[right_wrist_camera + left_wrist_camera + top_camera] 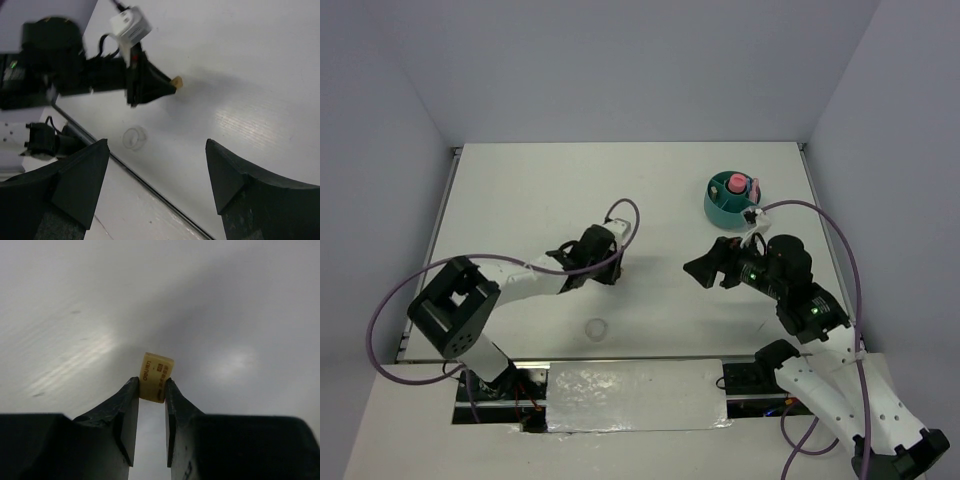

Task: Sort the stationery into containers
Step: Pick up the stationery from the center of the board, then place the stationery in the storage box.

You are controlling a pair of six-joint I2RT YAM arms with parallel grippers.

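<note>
The left hand is clamped on a tan block near the middle of the white counter, a clear ring is seen nearer the front edge, the right hand is held spread and empty, and a pink tube is kept in the teal organizer at the far right.

Black-and-white arms trail purple cables (green lights on the right one).

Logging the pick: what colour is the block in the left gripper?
Tan block, orange print; left wrist view.
</note>
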